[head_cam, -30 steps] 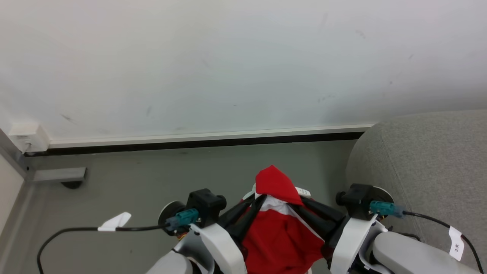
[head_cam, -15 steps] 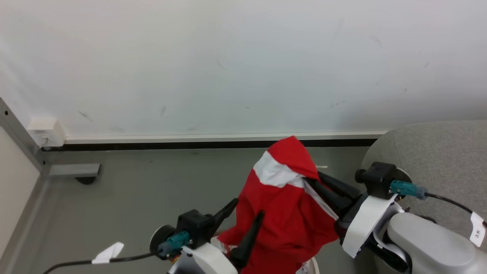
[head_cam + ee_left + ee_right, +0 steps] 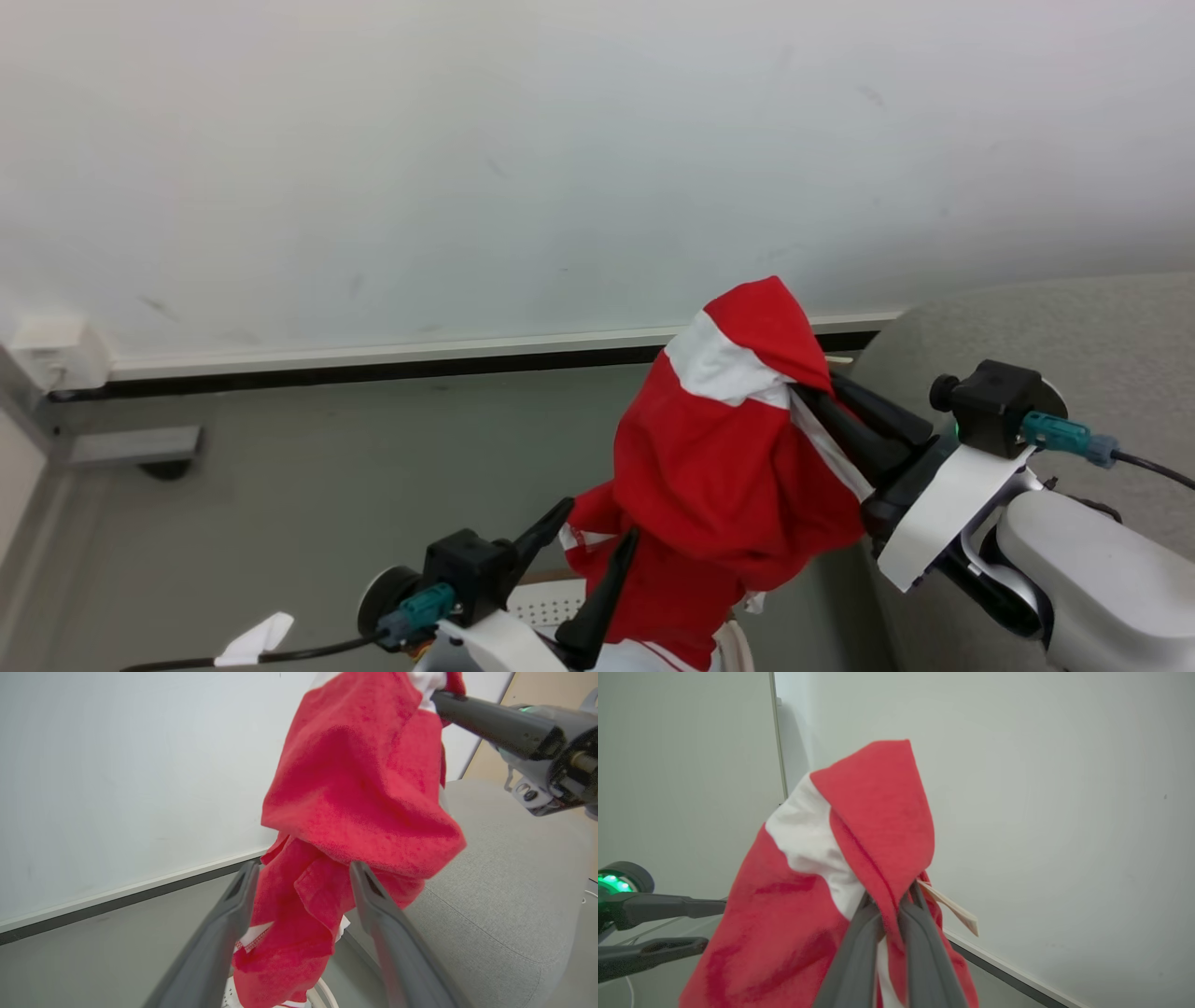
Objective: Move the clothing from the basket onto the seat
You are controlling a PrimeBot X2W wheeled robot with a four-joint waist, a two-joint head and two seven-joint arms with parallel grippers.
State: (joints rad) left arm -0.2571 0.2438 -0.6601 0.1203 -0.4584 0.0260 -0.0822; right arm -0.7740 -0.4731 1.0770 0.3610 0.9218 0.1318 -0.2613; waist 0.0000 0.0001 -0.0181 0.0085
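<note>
The red jersey with a white panel (image 3: pixel 728 457) hangs in the air in the head view, pinched at its top by my right gripper (image 3: pixel 810 392), which is shut on it; its own view shows both fingers (image 3: pixel 859 933) clamped on a fold of the jersey (image 3: pixel 878 812). My left gripper (image 3: pixel 599 519) is open lower down, its fingers (image 3: pixel 233 905) standing just in front of the hanging cloth (image 3: pixel 355 779) without holding it. A corner of the white perforated basket (image 3: pixel 541 609) lies under the jersey. The grey sofa (image 3: pixel 1027 317) is at the right.
A white wall (image 3: pixel 467 140) with a dark skirting line runs across the back, above grey floor (image 3: pixel 280 467). A small white box (image 3: pixel 51 350) and a grey bracket (image 3: pixel 131 446) sit at the far left. The sofa's rounded arm (image 3: pixel 504 872) is close beside the jersey.
My right gripper has lifted the jersey up and to the right, towards the sofa. My left gripper has let go, opened and dropped lower. The head view has also shifted.
</note>
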